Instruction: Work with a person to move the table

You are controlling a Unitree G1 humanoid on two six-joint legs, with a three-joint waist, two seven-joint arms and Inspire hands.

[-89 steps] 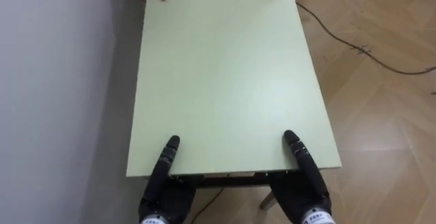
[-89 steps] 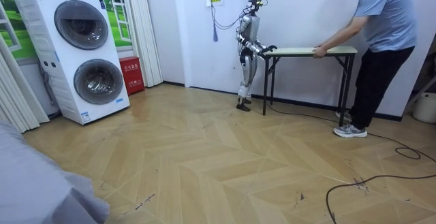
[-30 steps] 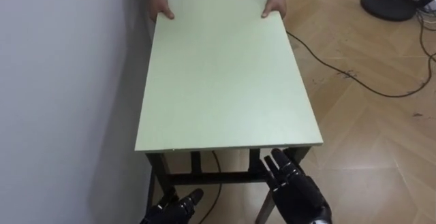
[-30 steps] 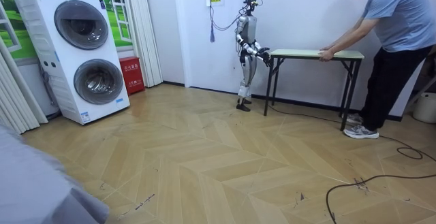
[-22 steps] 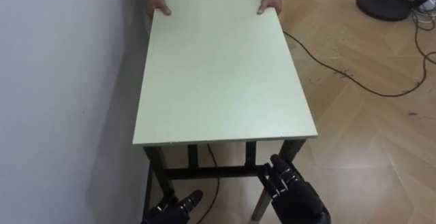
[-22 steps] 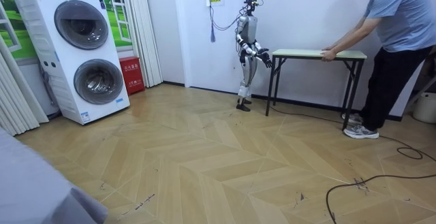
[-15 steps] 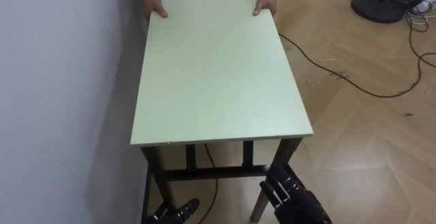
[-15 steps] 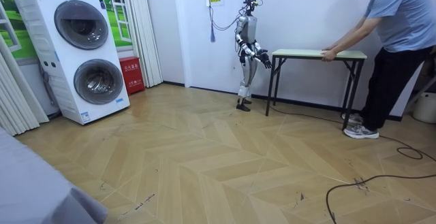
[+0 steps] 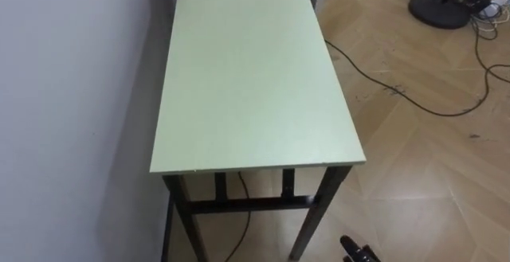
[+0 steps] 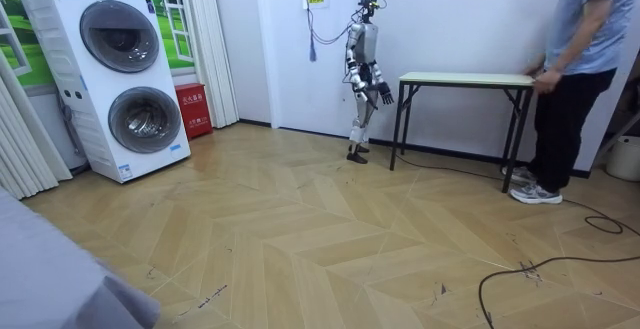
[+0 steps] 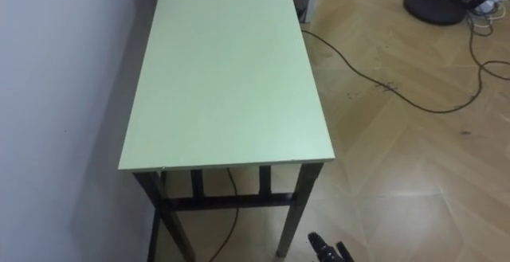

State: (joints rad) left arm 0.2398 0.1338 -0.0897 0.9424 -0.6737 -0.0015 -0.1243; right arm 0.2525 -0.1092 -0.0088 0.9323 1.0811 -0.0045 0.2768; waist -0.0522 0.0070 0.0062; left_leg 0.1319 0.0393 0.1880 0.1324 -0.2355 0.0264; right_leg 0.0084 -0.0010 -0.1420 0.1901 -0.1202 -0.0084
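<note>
A long table with a pale green top and black legs stands lengthwise along the grey wall. In the room view I stand upright at the end of the table on the room view's left, a short step back from it. My arms are lowered. My right hand shows its straight fingertips below the near edge, touching nothing; it also shows at the bottom of the right eye view. My left hand hangs open by my hip. The person stands at the far end with a hand on the tabletop.
The wall runs close along the table's left side. A dark cable crosses the wooden floor to the right, and a black round base sits further off. A stacked washer and dryer stand far behind me.
My hands have come off the table's near edge and dropped low. The table has slid away from me toward the person, who has straightened up at the far end.
</note>
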